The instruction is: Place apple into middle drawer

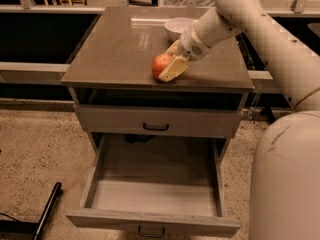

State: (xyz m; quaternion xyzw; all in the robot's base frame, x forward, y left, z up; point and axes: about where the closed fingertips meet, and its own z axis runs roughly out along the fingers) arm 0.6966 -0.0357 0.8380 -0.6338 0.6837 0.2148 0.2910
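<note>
Camera view: the round, shiny orange-red apple (160,65) sits on the brown tabletop (115,49) at upper centre. My pale gripper (168,66) is around it, and it has clamped. The wide grey middle drawer (155,194) is open below, so lifting and lowering remain. The gripper's far side is hidden.

Shiny orange-red apple (160,65) rests on the cabinet top (115,49) against the claw (168,68); middle drawer (152,194) stands open.

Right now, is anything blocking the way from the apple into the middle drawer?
Nothing visible. The gripper is at the apple near the front edge of the cabinet top; the middle drawer stands open below, the drawer front above it shut.
</note>
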